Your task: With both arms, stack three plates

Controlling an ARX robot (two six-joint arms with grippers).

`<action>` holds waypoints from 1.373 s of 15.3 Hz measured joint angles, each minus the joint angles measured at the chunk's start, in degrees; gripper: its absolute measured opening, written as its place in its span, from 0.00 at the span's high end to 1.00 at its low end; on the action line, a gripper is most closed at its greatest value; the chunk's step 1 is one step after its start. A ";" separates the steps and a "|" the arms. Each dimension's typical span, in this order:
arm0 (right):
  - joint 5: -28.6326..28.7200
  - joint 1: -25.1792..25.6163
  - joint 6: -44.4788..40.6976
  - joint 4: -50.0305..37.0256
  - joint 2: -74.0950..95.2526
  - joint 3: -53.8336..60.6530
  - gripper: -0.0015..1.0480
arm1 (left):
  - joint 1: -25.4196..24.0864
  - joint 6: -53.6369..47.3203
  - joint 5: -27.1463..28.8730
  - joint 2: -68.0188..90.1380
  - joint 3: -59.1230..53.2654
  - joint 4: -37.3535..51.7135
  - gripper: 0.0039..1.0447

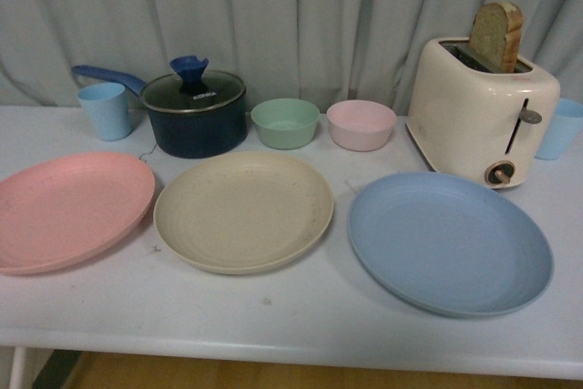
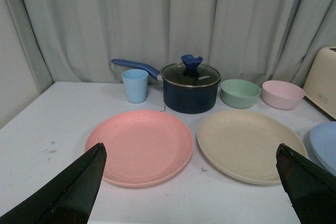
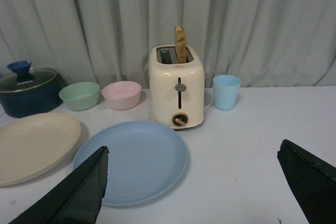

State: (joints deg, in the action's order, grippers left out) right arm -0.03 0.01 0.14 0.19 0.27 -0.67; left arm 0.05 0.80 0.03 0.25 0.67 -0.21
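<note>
Three large round plates lie flat in a row on a white counter (image 1: 273,321), none stacked yet. The pink plate (image 1: 68,207) is on the left, the beige plate (image 1: 241,209) in the middle and the blue plate (image 1: 451,241) on the right. Each sits near its neighbour without clearly touching.

All three are shallow and matte, with faint concentric rings and a low upturned rim. They look like light, stiff plastic-type ware, unlikely to bend or chip. Lying flat, they offer only the rim as a place to pinch, and a plate may skid on the smooth counter when pushed from the side.

The left claw (image 2: 190,146) is spread wide and holds nothing, hovering over the near edge of the pink and beige plates. The right claw (image 3: 193,146) is equally wide and empty, above the blue plate's near side.

Behind the plates stand a light blue cup (image 1: 105,109), a dark blue saucepan (image 1: 196,116) with a glass lid, a green bowl (image 1: 285,123), a pink bowl (image 1: 361,125) and a cream toaster (image 1: 481,107) holding a slice of bread (image 1: 498,35).
</note>
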 joint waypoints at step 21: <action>0.00 0.00 -0.02 0.00 0.00 0.00 0.06 | 0.00 0.00 0.00 0.00 0.00 0.00 0.06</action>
State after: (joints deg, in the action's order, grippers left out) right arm -0.03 0.01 0.12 0.19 0.27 -0.67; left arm 0.05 0.80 0.03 0.25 0.67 -0.21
